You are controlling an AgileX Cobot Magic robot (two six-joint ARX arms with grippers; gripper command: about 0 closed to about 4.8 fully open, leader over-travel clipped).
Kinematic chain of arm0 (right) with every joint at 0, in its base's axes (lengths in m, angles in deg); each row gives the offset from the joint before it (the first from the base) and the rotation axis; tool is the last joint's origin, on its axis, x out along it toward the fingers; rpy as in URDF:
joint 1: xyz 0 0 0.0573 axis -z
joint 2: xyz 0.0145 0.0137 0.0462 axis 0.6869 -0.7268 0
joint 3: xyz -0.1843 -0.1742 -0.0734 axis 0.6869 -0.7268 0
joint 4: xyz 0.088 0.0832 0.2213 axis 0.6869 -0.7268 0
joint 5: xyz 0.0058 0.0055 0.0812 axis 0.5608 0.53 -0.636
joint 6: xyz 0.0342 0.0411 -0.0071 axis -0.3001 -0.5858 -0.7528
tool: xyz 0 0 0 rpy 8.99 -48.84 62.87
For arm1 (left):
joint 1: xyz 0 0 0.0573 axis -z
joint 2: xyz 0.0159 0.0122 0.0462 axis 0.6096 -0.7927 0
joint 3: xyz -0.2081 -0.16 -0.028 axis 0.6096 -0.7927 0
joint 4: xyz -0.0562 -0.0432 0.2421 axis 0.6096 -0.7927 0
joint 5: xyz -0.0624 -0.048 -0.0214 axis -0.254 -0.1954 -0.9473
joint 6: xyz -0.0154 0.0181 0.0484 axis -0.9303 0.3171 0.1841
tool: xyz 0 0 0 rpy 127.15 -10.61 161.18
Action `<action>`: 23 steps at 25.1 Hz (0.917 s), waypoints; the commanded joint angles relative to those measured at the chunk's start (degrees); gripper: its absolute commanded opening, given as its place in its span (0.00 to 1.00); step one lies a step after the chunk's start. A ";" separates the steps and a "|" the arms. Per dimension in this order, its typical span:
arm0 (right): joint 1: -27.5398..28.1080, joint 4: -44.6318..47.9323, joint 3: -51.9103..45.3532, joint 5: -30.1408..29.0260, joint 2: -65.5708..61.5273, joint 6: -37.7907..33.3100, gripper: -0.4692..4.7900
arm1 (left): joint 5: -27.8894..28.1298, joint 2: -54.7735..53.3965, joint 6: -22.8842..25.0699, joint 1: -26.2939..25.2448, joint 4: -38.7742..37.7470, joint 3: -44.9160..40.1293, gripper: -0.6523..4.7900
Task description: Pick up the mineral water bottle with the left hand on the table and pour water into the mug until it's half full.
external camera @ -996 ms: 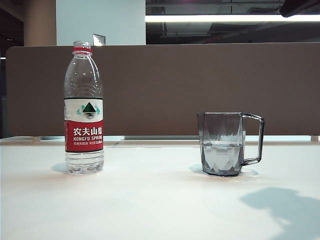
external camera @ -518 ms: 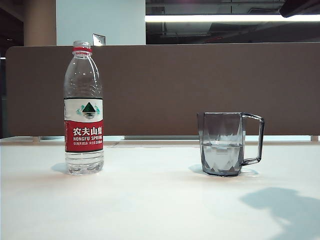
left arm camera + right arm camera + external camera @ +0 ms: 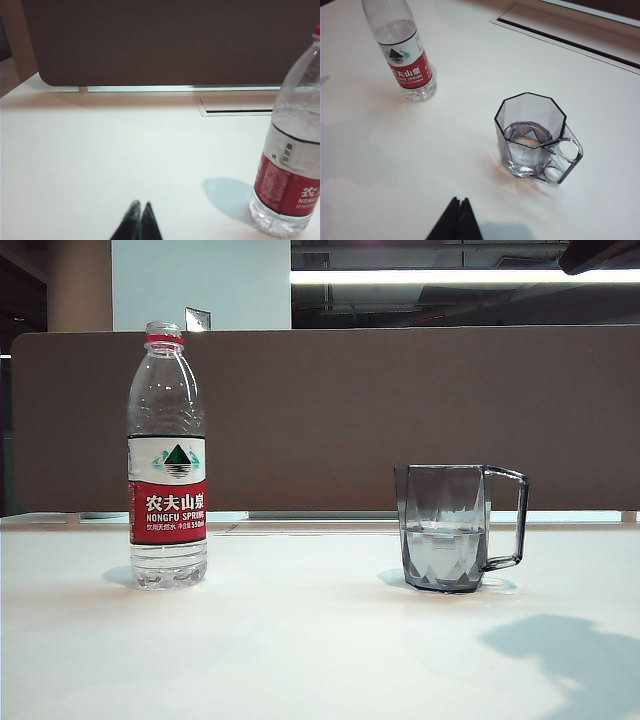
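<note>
While the bottle (image 3: pixel 167 455) and mug (image 3: pixel 447 528) stand apart on the table (image 3: pixel 320 640), the left gripper (image 3: pixel 139 210) and right gripper (image 3: pixel 459 205) are each held shut, clear of both.

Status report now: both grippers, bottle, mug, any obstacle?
Left gripper shut, empty, beside bottle. Right gripper shut, empty, near mug. Bottle upright on table; mug about half full. Nothing between them.

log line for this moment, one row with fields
bottle: upright on table, not held | mug: upright, part filled | left gripper: shut, beside bottle, apart | right gripper: shut, above table near mug
</note>
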 commanded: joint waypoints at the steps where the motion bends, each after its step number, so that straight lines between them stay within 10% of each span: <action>1: 0.00 1.03 0.31 0.15 0.17 0.20 0.07 | -0.09 -0.02 0.02 -0.07 0.68 0.22 0.11; 7: 0.70 2.45 -0.59 3.91 0.39 0.57 0.07 | -0.09 -0.02 0.00 -0.07 0.68 0.22 0.11; 17: 14.64 30.56 -18.51 10.21 13.99 0.63 0.07 | -0.09 -0.02 0.02 -0.07 0.70 0.22 0.11; 23: 24.81 31.65 -25.83 10.43 20.68 0.63 0.07 | -0.09 -0.02 0.02 -0.07 0.70 0.22 0.11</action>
